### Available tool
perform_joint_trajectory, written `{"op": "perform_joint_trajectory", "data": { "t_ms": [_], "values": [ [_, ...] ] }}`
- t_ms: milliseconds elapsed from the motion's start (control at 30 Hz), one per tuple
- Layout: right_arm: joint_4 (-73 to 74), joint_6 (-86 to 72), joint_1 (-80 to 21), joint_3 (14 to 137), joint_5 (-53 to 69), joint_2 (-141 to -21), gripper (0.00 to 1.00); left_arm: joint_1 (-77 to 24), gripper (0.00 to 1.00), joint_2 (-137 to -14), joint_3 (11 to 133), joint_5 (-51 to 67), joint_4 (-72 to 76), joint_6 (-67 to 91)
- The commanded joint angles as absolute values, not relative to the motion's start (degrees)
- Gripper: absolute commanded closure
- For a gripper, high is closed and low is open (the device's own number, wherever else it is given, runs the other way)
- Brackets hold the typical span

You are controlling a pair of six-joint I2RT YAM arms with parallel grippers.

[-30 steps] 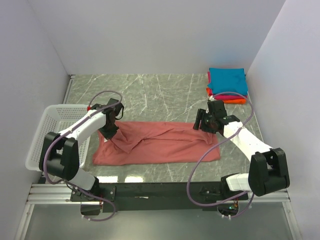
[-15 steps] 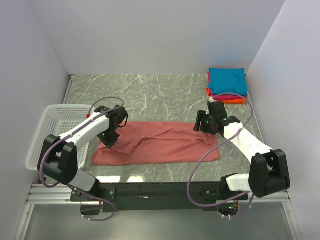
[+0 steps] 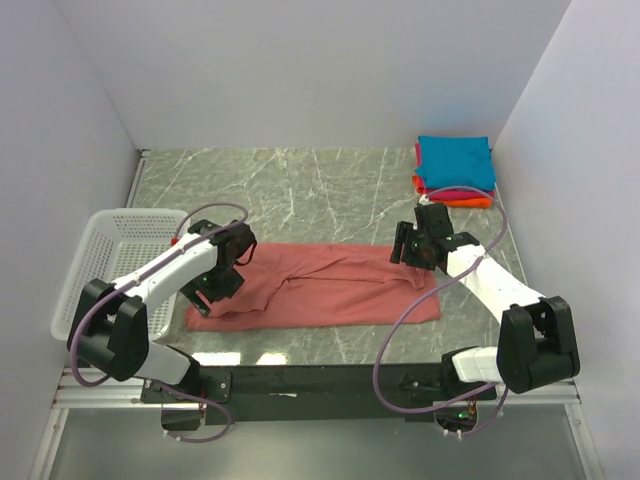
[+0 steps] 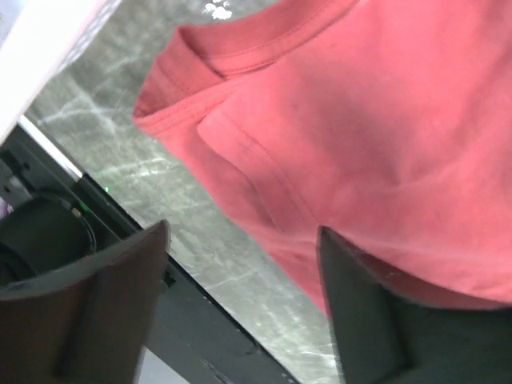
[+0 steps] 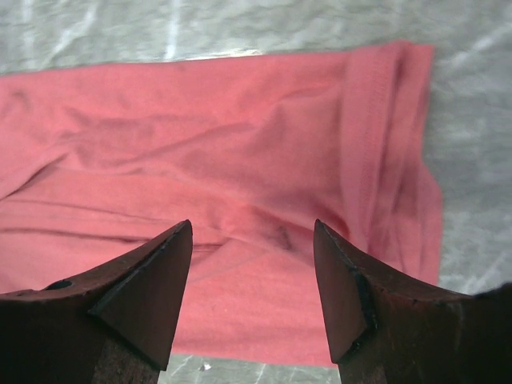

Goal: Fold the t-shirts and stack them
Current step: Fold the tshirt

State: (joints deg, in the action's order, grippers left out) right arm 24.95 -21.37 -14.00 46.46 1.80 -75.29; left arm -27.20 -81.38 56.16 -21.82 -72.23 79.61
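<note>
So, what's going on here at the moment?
A salmon t-shirt lies as a long, wrinkled band across the table, being folded. The left claw hovers open over its left end and the right claw hovers open over its right end; neither holds any cloth. A stack of folded shirts, teal on top, sits in the far right corner.

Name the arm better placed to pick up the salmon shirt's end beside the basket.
Left. The left arm's fingers stand open right over that end of the salmon shirt, next to the basket; the right arm's fingers hang over the opposite end.
</note>
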Motion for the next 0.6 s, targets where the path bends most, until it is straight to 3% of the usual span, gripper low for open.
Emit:
{"op": "perform_joint_trajectory", "data": {
  "t_ms": [0,33,100,333,567],
  "values": [
    [26.8,-23.6,-13.8,47.4,-5.8,-75.7,0.31,-27.5,0.13,-78.8,57.8,-22.1,-71.1,77.5],
    [27.1,-24.2,-13.5,47.4,-7.1,-76.5,0.31,-27.5,0.05,-78.8,58.6,-22.5,-69.5,76.9],
    [27.8,-24.3,-13.3,48.1,-9.7,-77.7,0.31,-27.5,0.01,-78.6,60.8,-23.2,-66.9,74.5],
    [29.8,-24.9,-13.1,52.7,-17.6,-87.2,0.31,-26.8,0.01,-85.2,65.8,-22.6,-49.1,65.1],
    [31.7,-26.7,-10.3,59.4,-24.3,-95.4,0.32,-20.6,0.01,-97.3,66.0,-18.0,-41.2,61.4]
  ]
}}
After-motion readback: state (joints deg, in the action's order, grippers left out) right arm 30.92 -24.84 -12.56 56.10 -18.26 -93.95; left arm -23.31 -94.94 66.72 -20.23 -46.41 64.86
